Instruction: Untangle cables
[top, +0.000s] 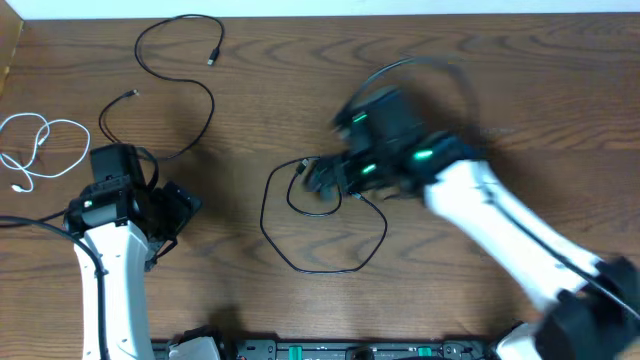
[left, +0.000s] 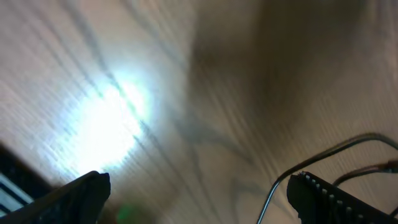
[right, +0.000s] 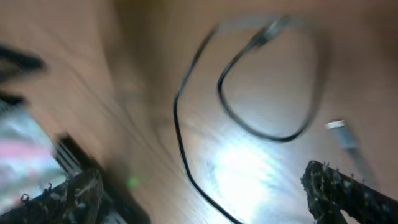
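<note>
Three cables are lying well apart on the desk (top: 480, 60): a white cable (top: 40, 145) is curling at the far left edge, one black cable (top: 211, 103) is winding across the upper left, and a second black cable (top: 385, 232) is sprawling in the centre, crossing itself in a small loop inside a larger one. The right arm (top: 480, 200) is reaching in from the lower right, and the right jaws are hanging over the upper left part of that central cable, where its ends seem to be meeting. The arm is showing heavy blur, so it is probably in motion. In the right wrist view the central cable (right: 177, 124) is running below the camera with a pale plug (right: 339, 127) off to the right, and the jaws are standing wide apart with nothing between them. The left arm (top: 110, 260) is waiting at the lower left, its left jaws likewise spread and gripping nothing over bare wood. The cables are already looking separated from each other, so the step in hand is probably opening out the central cable's own crossing. The next move is calling for a closing pinch near a plug end, then a slow pull outward so the loop is sliding free rather than tightening.
</note>
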